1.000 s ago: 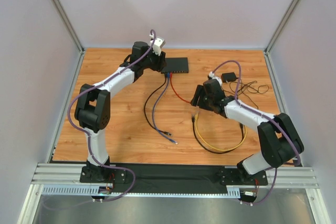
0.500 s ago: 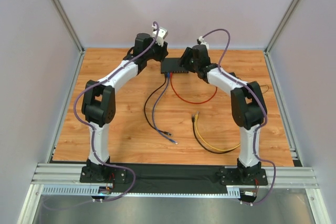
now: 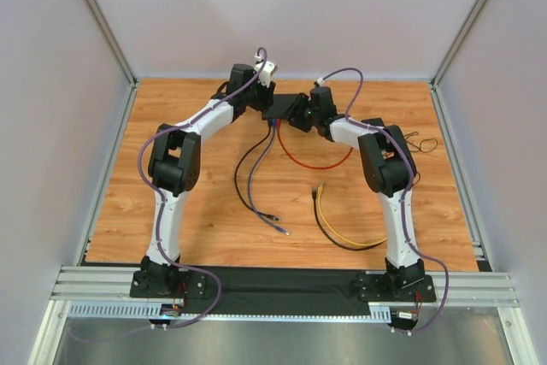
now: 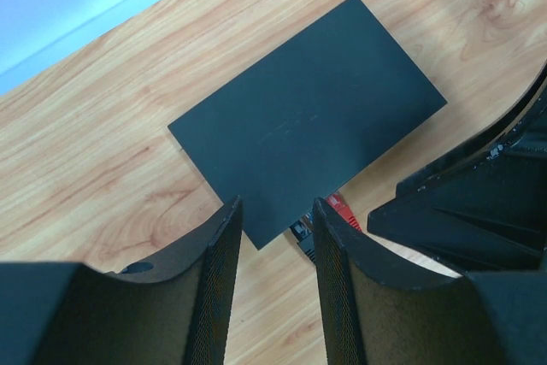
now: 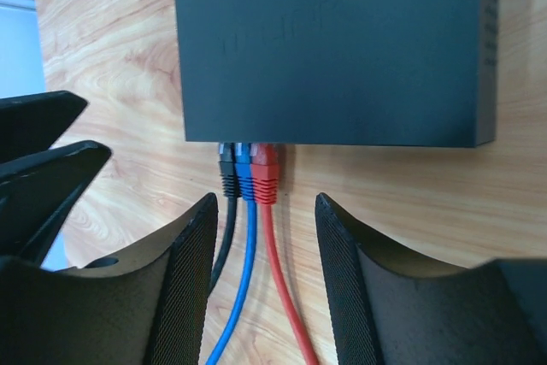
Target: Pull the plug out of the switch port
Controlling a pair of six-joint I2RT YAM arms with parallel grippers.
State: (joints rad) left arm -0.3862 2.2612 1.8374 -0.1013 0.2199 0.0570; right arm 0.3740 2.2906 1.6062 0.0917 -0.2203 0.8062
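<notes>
The switch (image 3: 287,102) is a flat black box at the back middle of the table, and it also shows in the left wrist view (image 4: 308,117) and the right wrist view (image 5: 333,49). Three plugs sit side by side in its near side: black (image 5: 226,173), blue (image 5: 244,175) and red (image 5: 266,177). My right gripper (image 5: 265,204) is open just in front of them, with its fingers either side of the three cables and touching none. My left gripper (image 4: 275,211) is open and empty over the switch's left near corner. Both grippers flank the switch in the top view, the left one (image 3: 265,102) and the right one (image 3: 298,114).
The red cable (image 3: 312,162) loops toward the right. The black cable (image 3: 238,173) and the blue cable (image 3: 255,185) trail toward the front. A loose yellow cable (image 3: 342,232) lies front right. Thin black wires (image 3: 419,138) lie at the right. The two grippers stand close together.
My right arm has swung from mid-table back to the switch and now straddles the plugs. My left gripper has shifted slightly right along the switch.
</notes>
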